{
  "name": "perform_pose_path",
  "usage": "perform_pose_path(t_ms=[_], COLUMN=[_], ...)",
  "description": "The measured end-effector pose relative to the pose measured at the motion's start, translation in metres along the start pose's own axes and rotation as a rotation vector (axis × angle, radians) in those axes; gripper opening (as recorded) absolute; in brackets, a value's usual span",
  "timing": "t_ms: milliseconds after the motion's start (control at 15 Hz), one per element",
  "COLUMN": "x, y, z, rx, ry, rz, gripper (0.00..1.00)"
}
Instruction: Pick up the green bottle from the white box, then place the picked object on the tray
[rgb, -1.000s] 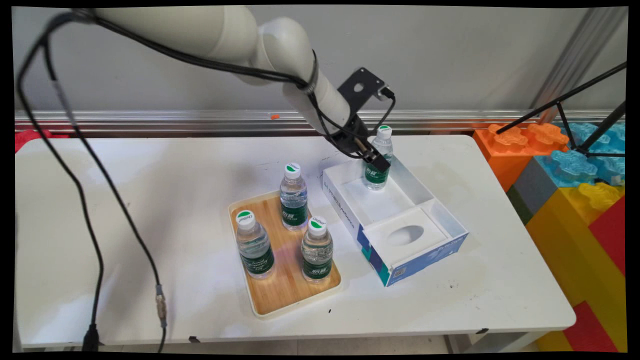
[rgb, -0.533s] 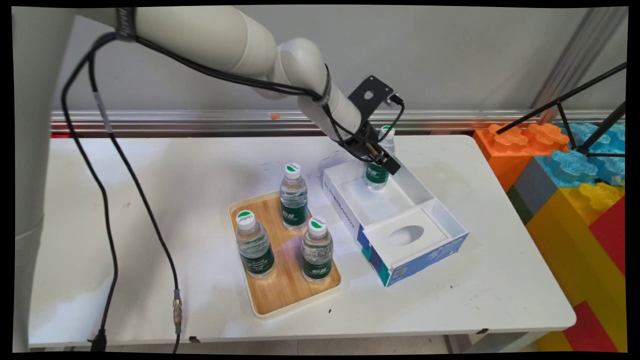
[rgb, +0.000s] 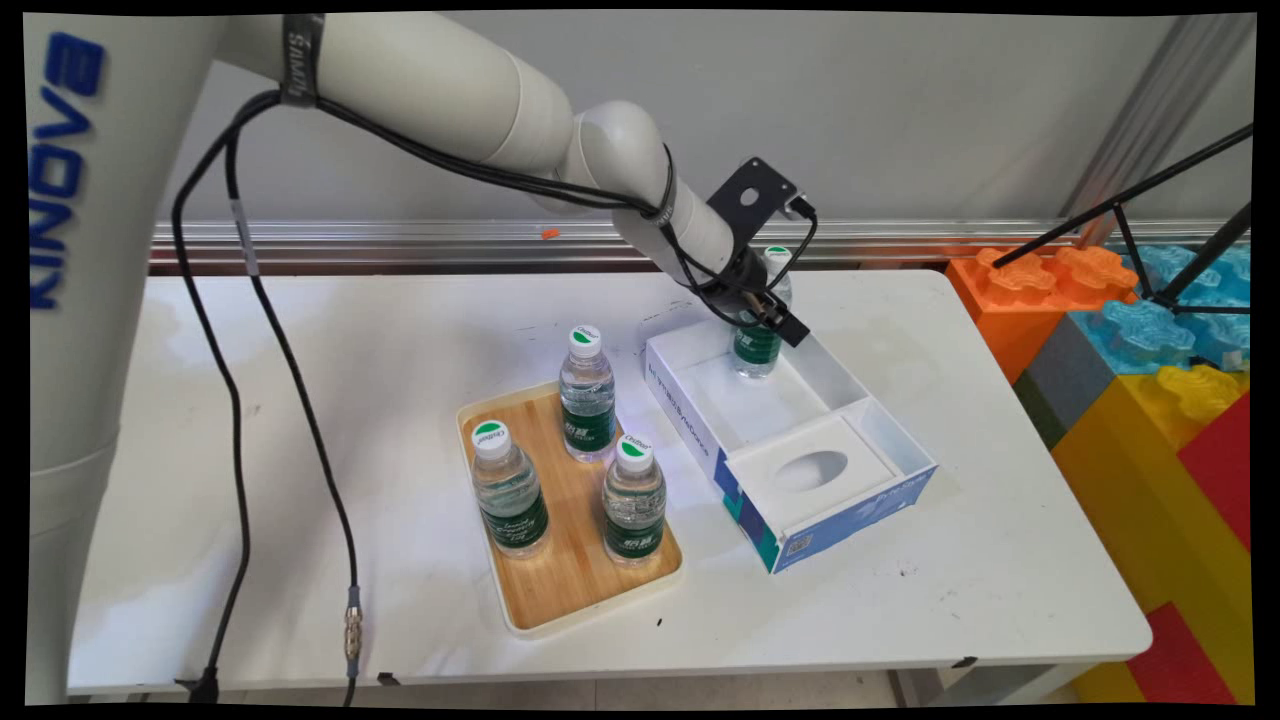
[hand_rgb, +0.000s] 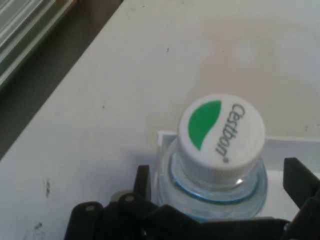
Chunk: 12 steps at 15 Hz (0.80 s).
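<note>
gripper (hand_rgb: 215, 200): fingers spread either side of the bottle's shoulder, apparently not clamping
bottle (hand_rgb: 220, 150): upright between the fingers, in the white box's (rgb: 800, 420) far corner
risk: a finger could catch it and tip it

clear water bottle (rgb: 760, 335) upright in white box's (rgb: 700, 420) far corner.

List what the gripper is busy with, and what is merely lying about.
Busy with: gripper, fingers open on either side of the water bottle standing in the white box.

Lying about: wooden tray holding three more bottles; big toy blocks; black tripod.
</note>
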Motion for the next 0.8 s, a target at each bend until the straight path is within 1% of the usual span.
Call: perform_pose_path(t_ms=[200,267,600,800], x=[0.000,0.001,0.003,0.010], y=[-0.002,-0.002,-0.002,0.003], z=[0.004,0.005,-0.001,-0.022], rx=[0.008,0.011,0.017,0.009], ry=[0.008,0.013,0.019,0.033], rz=[0.027,0.045,0.085,0.088], gripper=[1.00,0.00,0.00,0.00])
